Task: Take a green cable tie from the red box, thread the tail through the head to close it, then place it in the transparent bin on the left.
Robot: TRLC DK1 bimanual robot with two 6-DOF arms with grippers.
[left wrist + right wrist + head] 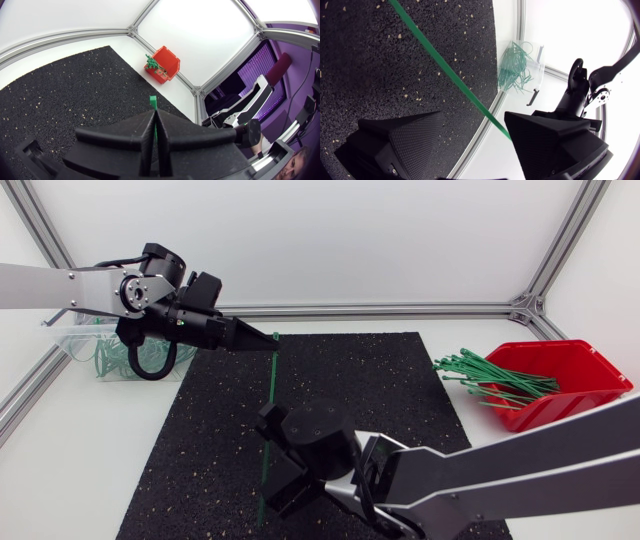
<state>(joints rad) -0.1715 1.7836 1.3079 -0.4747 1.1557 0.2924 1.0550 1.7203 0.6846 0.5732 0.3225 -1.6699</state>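
Your left gripper (262, 337) sat over the far left part of the black mat (380, 390), its two wedge fingers pressed together on one end of a green cable tie (270, 395). In the left wrist view a short green stub poked out just past the closed tips. From that pinch the tie ran as one straight strip across the mat toward the near edge.

Your right gripper (475, 120) was spread wide, and the strip passed through the gap between its fingers. It ran close along one finger and well clear of the other; whether it touched that near finger could not be told. Nothing was clamped there.

The red box (585, 365) stood off the mat at the far right, with a loose sheaf of green ties (495, 380) fanning out over its left rim. The transparent bin (70, 340) stood at the far left, behind your left arm, with a tangle of looped green ties (105, 355) inside it. The held tie was well apart from both containers.
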